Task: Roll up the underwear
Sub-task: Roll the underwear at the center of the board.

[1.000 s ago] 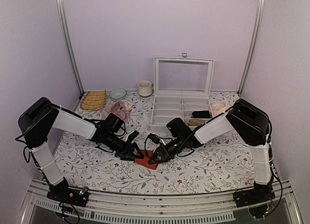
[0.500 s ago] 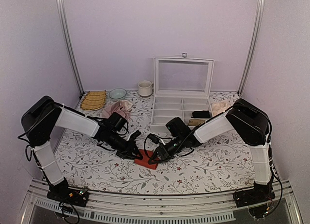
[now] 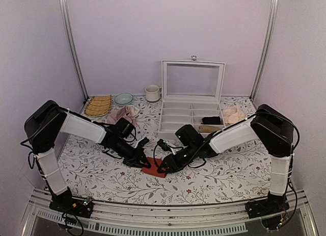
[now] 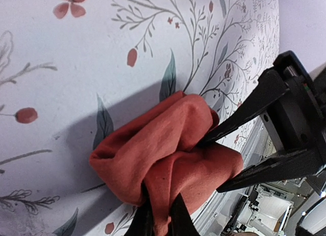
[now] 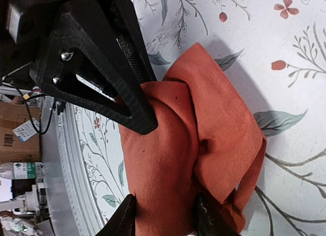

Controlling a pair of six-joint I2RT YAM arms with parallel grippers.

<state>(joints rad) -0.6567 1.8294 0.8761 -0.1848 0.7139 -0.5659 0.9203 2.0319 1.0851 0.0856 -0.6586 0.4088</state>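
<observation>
top external: underwear (image 3: 153, 167) lies on the floral table (image 3: 229, 169) at about 6 o'clock of centre, caught between the left gripper (image 3: 142, 161) and right gripper (image 3: 161, 168). compared with a second ago the red patch looks slightly smaller and more bunched. the right arm's elbow has swung out toward 3 o'clock. i read that as the roll tightening but not done: it's a lumpy wad, not a clean cylinder. no cream waistband shows in any view.

left wrist: the left gripper's fingers are nearly pressed together, pinching a thin fold at the wad's near edge. right wrist: the right gripper's fingers sit wider apart, opening to let go of a thick fold between them.

around:
- white organizer box (image 3: 162, 119), lid up, at 12–1 o'clock, with a dark roll (image 3: 211, 120) and a tan roll (image 3: 206, 128) in its right-hand compartments
- dusty-pink cloth (image 3: 122, 115) at 10 o'clock
- pale beige cloth (image 3: 232, 113) at 2 o'clock
- mug (image 3: 152, 93), bowl (image 3: 123, 98) and woven mat (image 3: 98, 105) along the back

all of it is well apart from the work. the only obstruction is the grippers themselves: fingertips very near each other over the fabric, so likely a clash risk if either pushes in.
</observation>
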